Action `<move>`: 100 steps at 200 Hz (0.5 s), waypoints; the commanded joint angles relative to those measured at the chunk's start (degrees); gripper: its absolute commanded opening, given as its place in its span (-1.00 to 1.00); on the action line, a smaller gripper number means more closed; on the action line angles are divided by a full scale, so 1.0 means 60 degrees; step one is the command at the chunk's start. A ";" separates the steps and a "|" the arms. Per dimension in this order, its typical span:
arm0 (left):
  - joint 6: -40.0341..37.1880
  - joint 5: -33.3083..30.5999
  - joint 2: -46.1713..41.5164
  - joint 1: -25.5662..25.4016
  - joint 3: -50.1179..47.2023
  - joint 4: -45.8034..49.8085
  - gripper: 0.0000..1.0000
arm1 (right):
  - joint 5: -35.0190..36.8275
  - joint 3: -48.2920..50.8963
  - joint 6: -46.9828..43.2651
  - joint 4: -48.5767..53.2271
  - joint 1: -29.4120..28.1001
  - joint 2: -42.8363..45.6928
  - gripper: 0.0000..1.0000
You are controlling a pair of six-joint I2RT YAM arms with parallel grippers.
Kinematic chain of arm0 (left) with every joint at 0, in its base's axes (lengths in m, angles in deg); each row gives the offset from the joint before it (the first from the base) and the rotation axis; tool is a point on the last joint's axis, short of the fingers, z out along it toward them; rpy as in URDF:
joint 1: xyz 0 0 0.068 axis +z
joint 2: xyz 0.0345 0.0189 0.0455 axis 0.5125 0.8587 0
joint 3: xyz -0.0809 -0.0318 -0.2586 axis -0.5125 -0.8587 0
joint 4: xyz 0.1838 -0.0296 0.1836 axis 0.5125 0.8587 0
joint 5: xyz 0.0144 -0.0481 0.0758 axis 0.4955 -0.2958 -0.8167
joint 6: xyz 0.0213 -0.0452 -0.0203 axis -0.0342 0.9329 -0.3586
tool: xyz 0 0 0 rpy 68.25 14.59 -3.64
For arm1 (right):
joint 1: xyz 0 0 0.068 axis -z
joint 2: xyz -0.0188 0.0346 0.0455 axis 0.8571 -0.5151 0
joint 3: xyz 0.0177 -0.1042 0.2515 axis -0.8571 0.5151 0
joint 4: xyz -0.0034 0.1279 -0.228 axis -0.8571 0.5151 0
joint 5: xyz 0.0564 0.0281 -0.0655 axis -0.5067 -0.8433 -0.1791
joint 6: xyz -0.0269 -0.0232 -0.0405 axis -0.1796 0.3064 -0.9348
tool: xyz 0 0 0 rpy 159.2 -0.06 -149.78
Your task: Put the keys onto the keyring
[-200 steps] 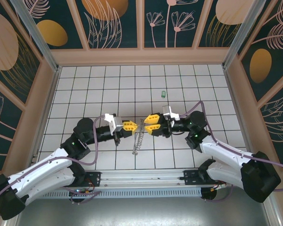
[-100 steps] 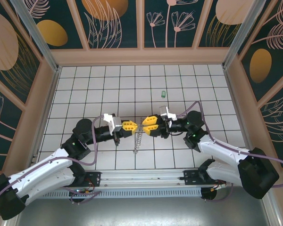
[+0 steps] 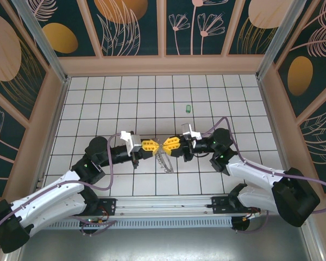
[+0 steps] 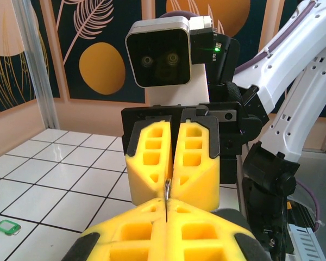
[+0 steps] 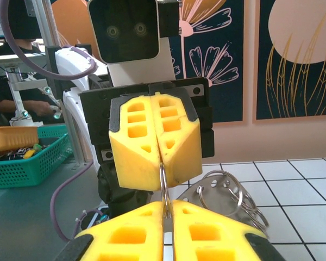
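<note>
Left hand (image 3: 156, 145): clenched on the keyring (image 3: 164, 157), fingertips meeting the opposite hand's tips head-on
Right hand (image 3: 166, 144): yellow fingers pressed together, grasping the same keyring wire
Keyring: pinched between both hands over the middle of the tiled worktop (image 3: 98, 98); its remaining loops trail below the fingertips
Key (image 3: 188, 108): small, bright green, lying flat on the tiles, well apart from both hands, on the far side
</note>
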 commanded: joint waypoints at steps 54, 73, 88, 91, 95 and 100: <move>-0.0038 -0.0134 0.0067 -0.0030 0.0067 -0.0249 -1.00 | -0.0085 -0.0167 -0.0103 -0.0310 -0.0097 0.0145 -1.00; -0.0101 -0.0302 0.0111 -0.0035 0.0108 -0.0097 -1.00 | -0.0011 -0.0175 -0.0185 -0.0193 -0.0094 0.0216 -1.00; -0.0136 -0.0382 0.0113 -0.0040 0.0122 -0.0016 -1.00 | 0.0085 -0.0163 -0.0247 -0.0102 -0.0096 0.0315 -1.00; -0.0148 -0.0386 0.0124 -0.0034 0.0139 0.0007 -1.00 | 0.0088 -0.0162 -0.0246 -0.0104 -0.0097 0.0315 -1.00; -0.0139 -0.0392 0.0126 -0.0026 0.0133 0.0009 -1.00 | 0.0089 -0.0160 -0.0250 -0.0104 -0.0097 0.0318 -1.00; -0.0139 -0.0387 0.0126 -0.0036 0.0133 -0.0002 -1.00 | 0.0089 -0.0160 -0.0235 -0.0100 -0.0097 0.0307 -1.00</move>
